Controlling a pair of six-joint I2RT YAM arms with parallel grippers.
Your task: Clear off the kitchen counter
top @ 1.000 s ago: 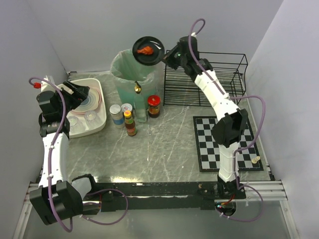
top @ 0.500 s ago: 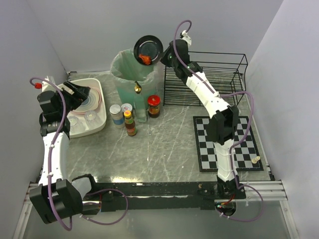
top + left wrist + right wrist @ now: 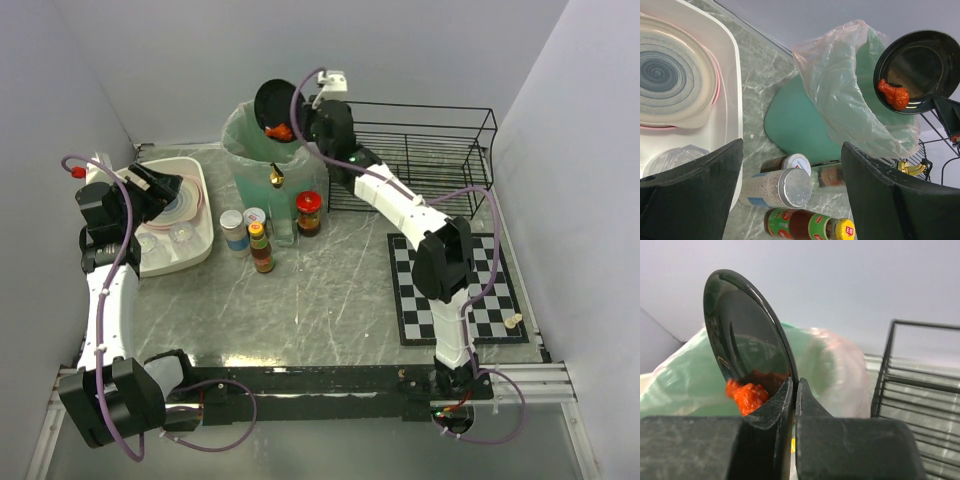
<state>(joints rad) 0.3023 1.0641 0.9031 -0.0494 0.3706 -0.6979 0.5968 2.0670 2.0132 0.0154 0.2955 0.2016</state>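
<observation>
A grey marble-patterned surface (image 3: 330, 300) lies flat and fills the middle of the overhead view. Its long axis runs left to right, and its metal-railed near edge faces the two arm bases.

At the far left corner sits a white tub (image 3: 208, 210). The left fingers (image 3: 156, 190) hover over it, spread wide and holding nothing. The left wrist view shows the tub's contents clearly: a plate with a blue-grey swirl (image 3: 665, 80) and a clear cup (image 3: 670, 160).

Just right of the tub stands a cluster of containers: a silver-lidded spice jar (image 3: 782, 187), a sauce bottle with a yellow cap (image 3: 262, 248) and a red-lidded jar (image 3: 309, 212). Behind them, at the middle of the far edge, stands a green bin lined with a clear bag (image 3: 250, 160).

Above the bin's mouth, the right fingers (image 3: 840, 450) pinch the rim of a black plate (image 3: 272, 105), which is tipped steeply. The right wrist view sees this grip edge-on, the fingers pressed tight on the rim. The left wrist view shows the plate's glossy face, with a piece of red food (image 3: 893, 94) at its lower rim.

The overhead view shows the rest of the right side. A black wire rack (image 3: 430, 150) stands at the far right corner, and a black-and-white checkered mat (image 3: 450, 290) lies along the right edge.
</observation>
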